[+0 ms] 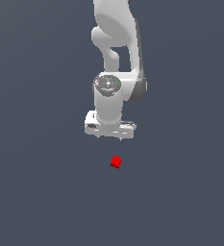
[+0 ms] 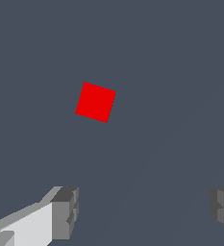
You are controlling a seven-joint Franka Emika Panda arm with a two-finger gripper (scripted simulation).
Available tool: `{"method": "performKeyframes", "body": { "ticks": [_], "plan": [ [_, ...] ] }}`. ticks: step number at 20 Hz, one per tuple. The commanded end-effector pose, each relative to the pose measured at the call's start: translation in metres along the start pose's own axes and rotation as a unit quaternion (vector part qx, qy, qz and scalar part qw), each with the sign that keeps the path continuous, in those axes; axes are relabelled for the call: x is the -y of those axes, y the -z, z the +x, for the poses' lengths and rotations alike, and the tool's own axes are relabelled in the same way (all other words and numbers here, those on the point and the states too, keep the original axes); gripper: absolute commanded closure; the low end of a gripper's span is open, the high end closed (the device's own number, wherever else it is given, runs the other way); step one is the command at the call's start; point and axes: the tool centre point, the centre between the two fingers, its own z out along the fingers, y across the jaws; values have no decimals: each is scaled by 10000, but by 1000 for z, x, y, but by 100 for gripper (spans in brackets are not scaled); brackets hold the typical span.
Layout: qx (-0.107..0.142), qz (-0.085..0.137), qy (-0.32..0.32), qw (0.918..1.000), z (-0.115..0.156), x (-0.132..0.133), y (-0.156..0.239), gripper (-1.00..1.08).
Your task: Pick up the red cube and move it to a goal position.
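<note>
A flat, dark slate-grey ground (image 1: pixel 36 192) fills the whole scene, plain and unmarked in both views. Over it, in the exterior view, the white arm (image 1: pixel 116 53) comes down from the top edge in thick rounded segments, bending at a joint with a dark circular cap facing the camera, and ends in a broad white hand block that points straight down. The gripper (image 1: pixel 110 137) sits at the underside of that block, and in this view only two short dark finger stubs show beneath it, spaced apart from each other. The wrist view shows the fingers (image 2: pixel 65 211) more clearly: one grey pad on a white mount stands at one side of the picture and the other grey pad at the opposite edge, with a wide stretch of bare ground between them, so the jaws are spread wide and hold nothing. The red cube (image 1: pixel 116 162) is by far the smallest thing here, much smaller than the hand block. It rests on the ground below the gripper in the exterior view, slightly toward the exterior view's right of the hand's centre, and clearly apart from the fingertips. In the wrist view the red cube (image 2: pixel 95 102) appears as a square face turned somewhat askew to the line between the fingers, lying ahead of the pads, not between them.
</note>
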Motion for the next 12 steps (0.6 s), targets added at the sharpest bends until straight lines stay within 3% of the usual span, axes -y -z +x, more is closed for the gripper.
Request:
{"method": "performKeyframes", "body": {
  "ticks": [1, 12],
  "plan": [
    [-19, 6, -167, 9999, 7, 6, -13, -92],
    [-134, 38, -1052, 9943, 50, 32, -77, -92]
  ]
}}
